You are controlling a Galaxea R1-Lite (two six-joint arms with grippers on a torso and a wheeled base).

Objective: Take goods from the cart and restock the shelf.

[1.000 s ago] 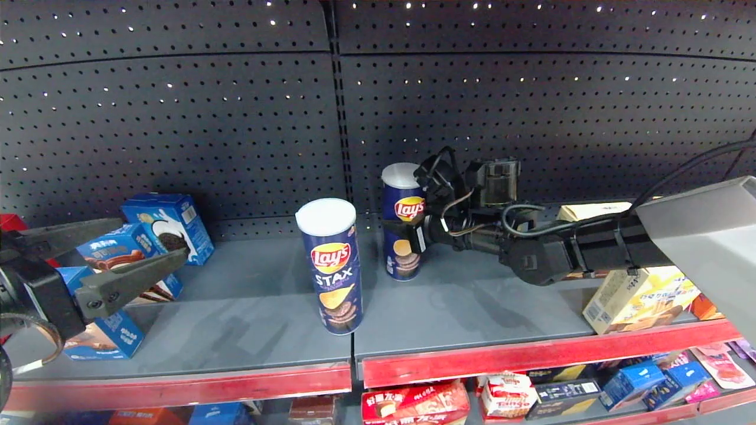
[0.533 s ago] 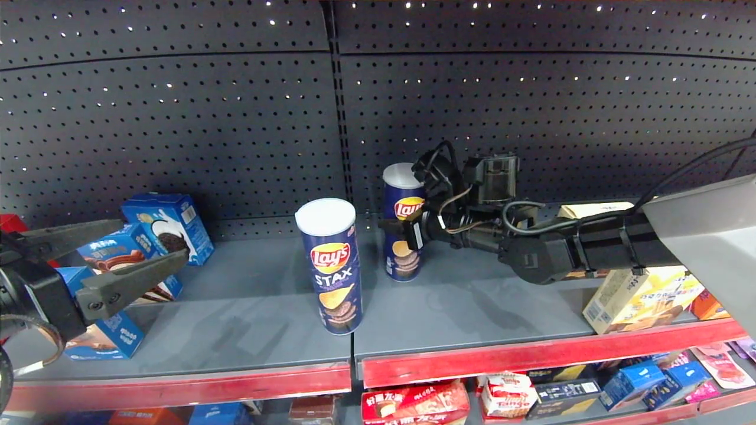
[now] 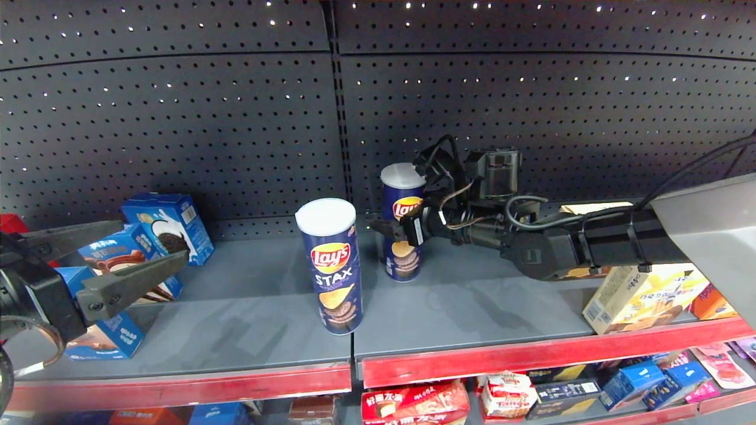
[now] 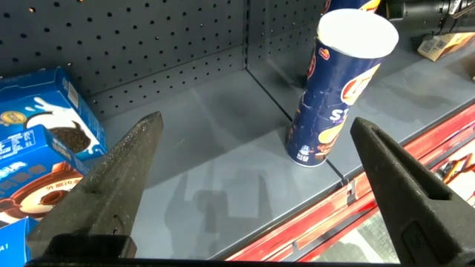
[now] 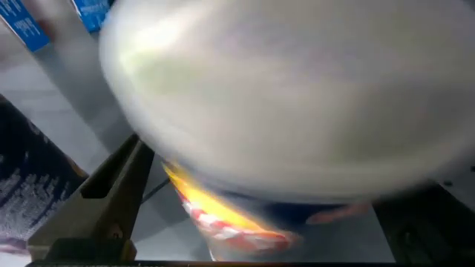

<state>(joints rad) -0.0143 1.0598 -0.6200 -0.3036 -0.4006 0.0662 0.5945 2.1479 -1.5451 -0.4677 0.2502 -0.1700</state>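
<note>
The shelf [image 3: 248,319] lies mostly bare between the blue cookie boxes [image 3: 168,227] on the left and the yellow box [image 3: 644,298] on the right. Two chip cans stand upright mid-shelf: the near can [image 3: 331,265] beside the red front lip [image 3: 531,354], and the far can [image 3: 401,195] between the right gripper's [image 3: 390,227] spread fingers. The left gripper [image 3: 155,239] hangs wide apart near the blue boxes.

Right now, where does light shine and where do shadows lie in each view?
Head view: light dots shine through the pegboard; soft shadows lie on the grey shelf under the right arm. Left wrist view: faint shadows on the shelf beside the front can. Right wrist view: the rear can's pale lid catches bright light.
</note>
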